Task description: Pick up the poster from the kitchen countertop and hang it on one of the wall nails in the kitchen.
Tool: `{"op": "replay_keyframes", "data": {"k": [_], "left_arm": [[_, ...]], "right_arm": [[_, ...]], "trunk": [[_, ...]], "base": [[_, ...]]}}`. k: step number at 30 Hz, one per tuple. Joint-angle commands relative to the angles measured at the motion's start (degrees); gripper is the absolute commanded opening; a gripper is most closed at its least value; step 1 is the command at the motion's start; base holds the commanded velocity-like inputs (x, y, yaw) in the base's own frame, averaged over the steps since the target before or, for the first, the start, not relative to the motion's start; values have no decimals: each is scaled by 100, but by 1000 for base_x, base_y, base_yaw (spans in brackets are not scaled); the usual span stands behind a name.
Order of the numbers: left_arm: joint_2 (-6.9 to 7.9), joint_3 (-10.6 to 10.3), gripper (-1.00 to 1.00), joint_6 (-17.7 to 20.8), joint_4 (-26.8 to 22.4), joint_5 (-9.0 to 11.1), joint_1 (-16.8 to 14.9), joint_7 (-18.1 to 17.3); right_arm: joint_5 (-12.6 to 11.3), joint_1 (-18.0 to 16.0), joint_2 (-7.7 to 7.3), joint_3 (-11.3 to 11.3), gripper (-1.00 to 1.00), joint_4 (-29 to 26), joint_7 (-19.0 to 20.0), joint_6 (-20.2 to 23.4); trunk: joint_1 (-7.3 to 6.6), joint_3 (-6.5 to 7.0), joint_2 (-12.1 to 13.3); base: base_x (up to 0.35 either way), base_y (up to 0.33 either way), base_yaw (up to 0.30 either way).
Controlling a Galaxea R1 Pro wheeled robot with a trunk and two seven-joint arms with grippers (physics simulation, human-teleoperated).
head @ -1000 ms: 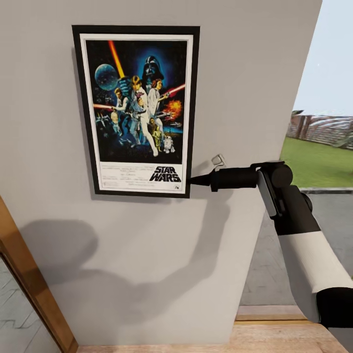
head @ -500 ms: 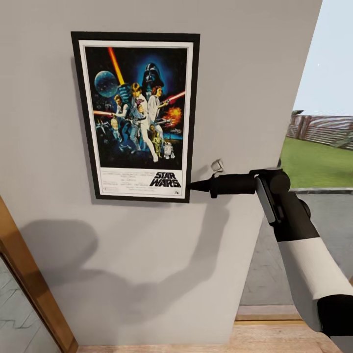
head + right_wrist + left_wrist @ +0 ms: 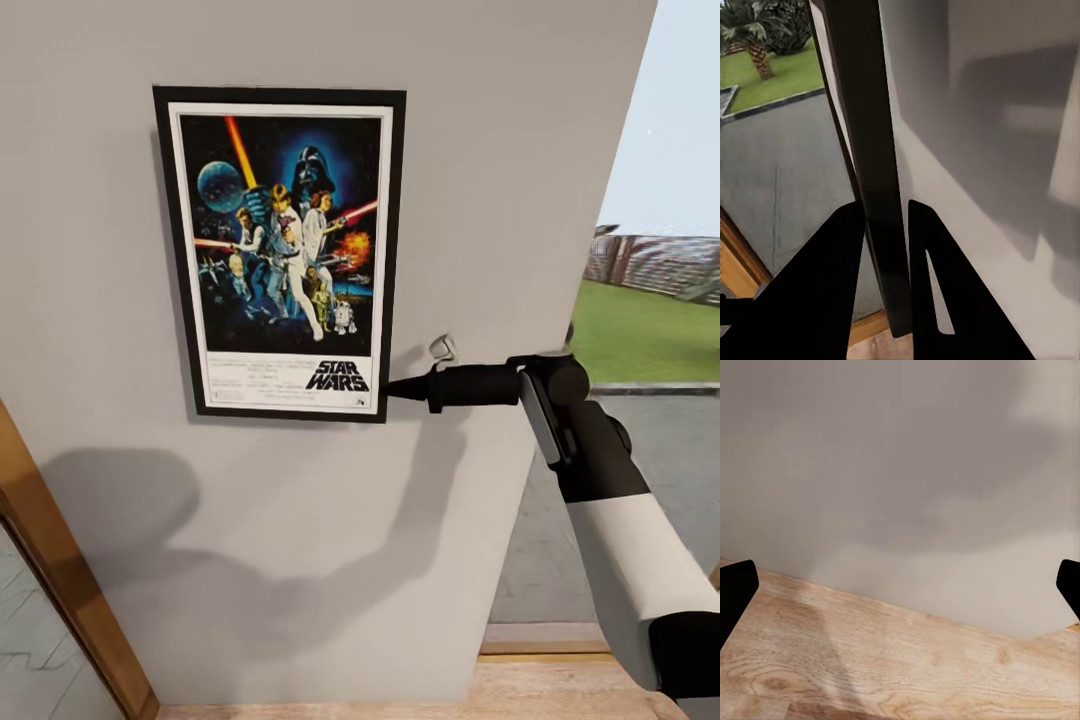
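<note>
The Star Wars poster (image 3: 280,250) stands upright and flat against the grey wall (image 3: 300,560), black frame all round and the logo at its bottom. My right gripper (image 3: 392,389) reaches in from the right and is shut on the frame's lower right edge. In the right wrist view the dark frame edge (image 3: 866,135) runs between the two black fingers (image 3: 840,262), which press on both its sides. A small pale hook-like piece (image 3: 441,347) sits just above the gripper's body. My left gripper (image 3: 900,585) is open, facing the wall's base and wood floor (image 3: 870,667).
A wooden door frame (image 3: 60,580) slants up at the lower left. The wall ends at a corner on the right, beside a tall opening onto lawn and pavement (image 3: 650,320). Light wood floor (image 3: 560,690) runs along the wall's foot.
The poster and my right gripper have slid down the wall a little, while the wall corner and outdoor view stayed put. The grip on the frame is unchanged.
</note>
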Motion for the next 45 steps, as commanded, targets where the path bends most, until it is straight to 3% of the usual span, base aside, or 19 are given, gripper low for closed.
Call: {"op": "replay_keyframes", "data": {"k": [1,45], "left_arm": [[1,-6,100,-19,7,14,-3,-21],[1,-6,100,-19,8,18,-3,-21]], "right_arm": [[-57,1,-5,9,-100,2,-10,58],[-50,22,-5,1,-100,-7,-10,65]], "trunk": [[2,-2,-5],[2,-2,-5]], "base": [[0,0,0],[0,0,0]]}}
